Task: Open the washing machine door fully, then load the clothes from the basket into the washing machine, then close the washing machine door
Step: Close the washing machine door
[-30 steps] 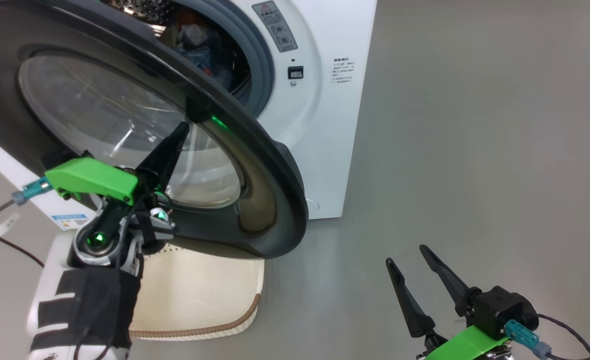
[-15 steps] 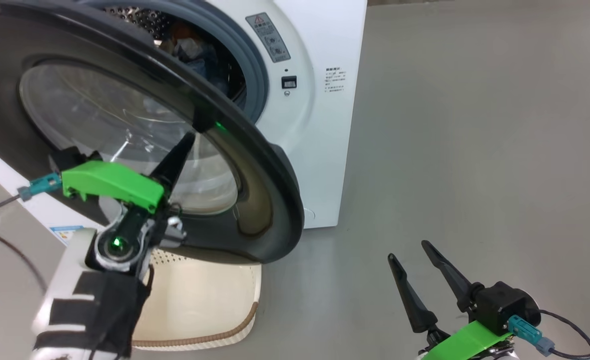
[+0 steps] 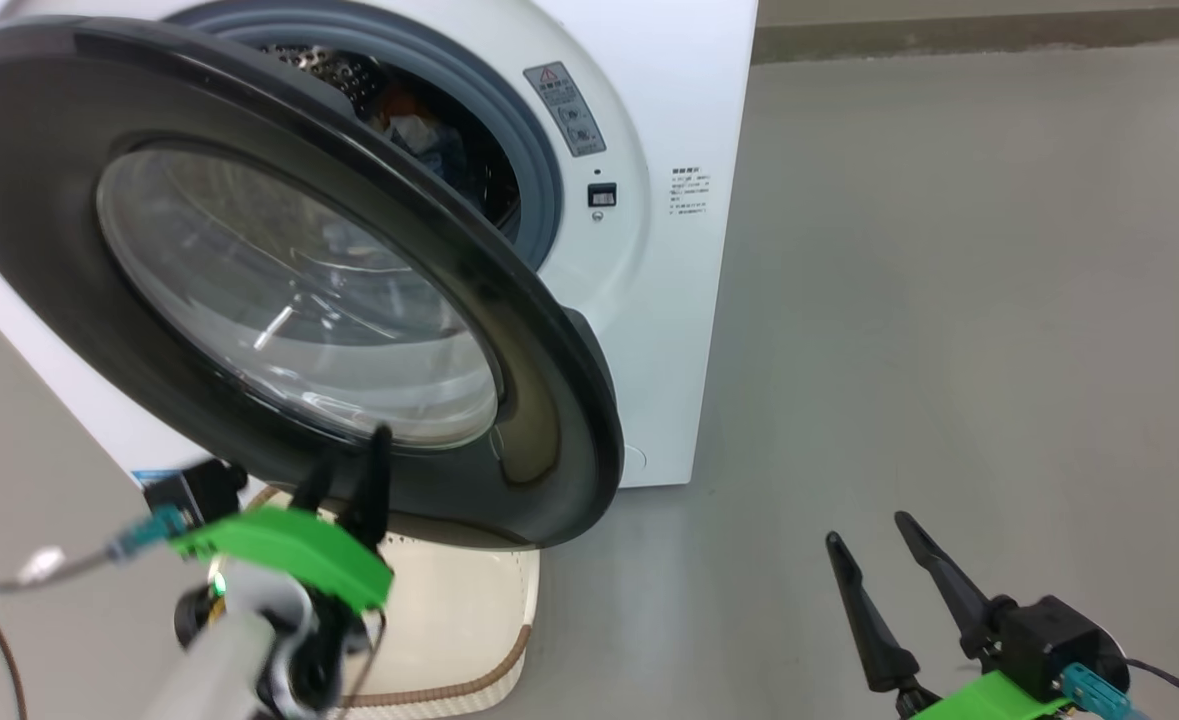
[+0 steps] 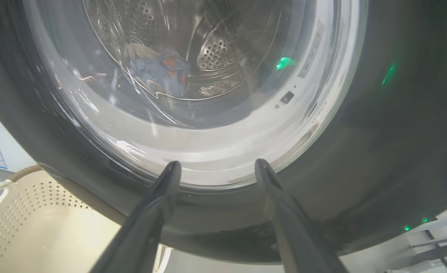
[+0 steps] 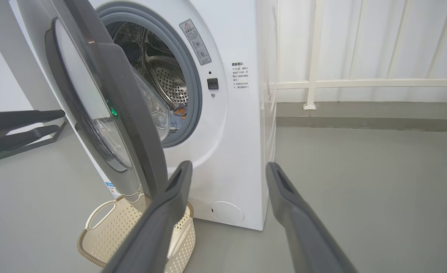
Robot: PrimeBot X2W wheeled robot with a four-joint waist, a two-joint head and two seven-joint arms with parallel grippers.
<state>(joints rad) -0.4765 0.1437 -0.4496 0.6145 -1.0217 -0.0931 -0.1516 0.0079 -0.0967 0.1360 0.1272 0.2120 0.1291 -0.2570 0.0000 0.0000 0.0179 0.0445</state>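
Head view: the large round washing machine door, a glossy black ring around bulging glass, stands half-swung before the boxy white front-loading washing machine. Light-blue printed clothes lie in the drum. The cream perforated plastic basket underneath looks empty. The left gripper, reaching up across the glass half a second ago, now sits below the rim, probably clear of it. The right gripper waits aside, fingers parted.

Left wrist view: fingers spread, holding nothing, aimed at the door's lower ring, drawing back from the door.

Right wrist view: the door hangs roughly halfway open.
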